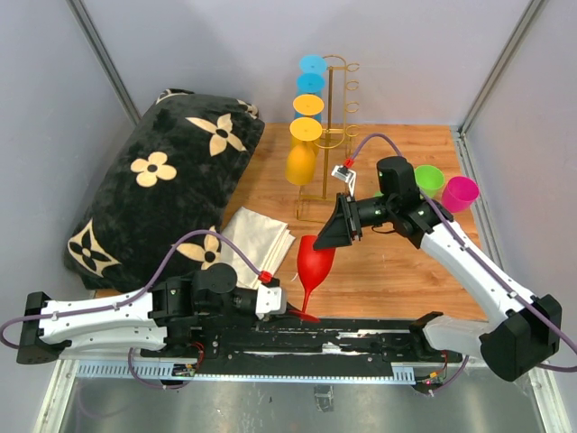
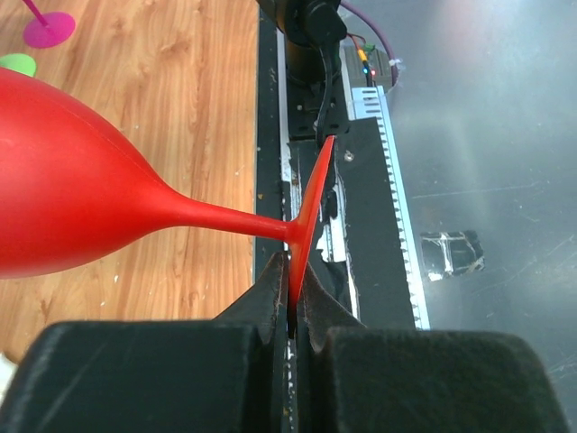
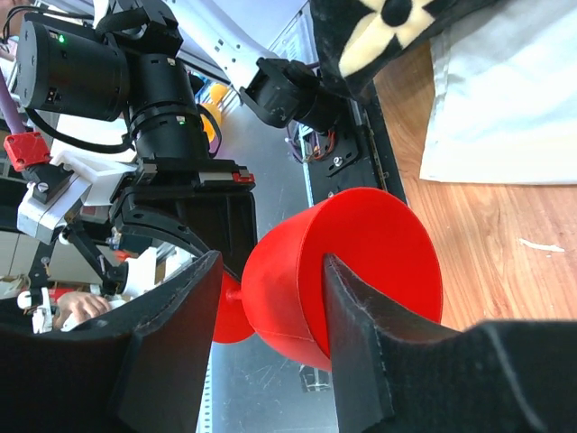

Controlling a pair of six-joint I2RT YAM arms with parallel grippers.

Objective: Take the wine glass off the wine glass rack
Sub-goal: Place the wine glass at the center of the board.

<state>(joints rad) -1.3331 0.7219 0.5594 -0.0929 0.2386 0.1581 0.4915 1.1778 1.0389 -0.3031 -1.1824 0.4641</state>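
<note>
The red wine glass [image 1: 315,257] leans over the table's near edge, clear of the gold wine glass rack [image 1: 332,126] at the back. My left gripper [image 1: 290,310] is shut on the rim of the glass's flat foot [image 2: 311,207], which sits edge-on between the jaws [image 2: 293,307]. My right gripper [image 1: 332,233] is at the bowl's mouth [image 3: 361,262]. One finger [image 3: 361,343] is inside the bowl; the other finger [image 3: 171,343] is outside, a gap away from the wall. Its jaws [image 3: 270,262] stand open.
Several blue, orange and yellow glasses [image 1: 306,105] hang on the rack. A black flowered pillow [image 1: 153,189] fills the left, with a white cloth [image 1: 257,236] beside it. Green [image 1: 429,178] and pink [image 1: 460,192] glasses stand at the right. A black rail [image 1: 361,336] runs along the near edge.
</note>
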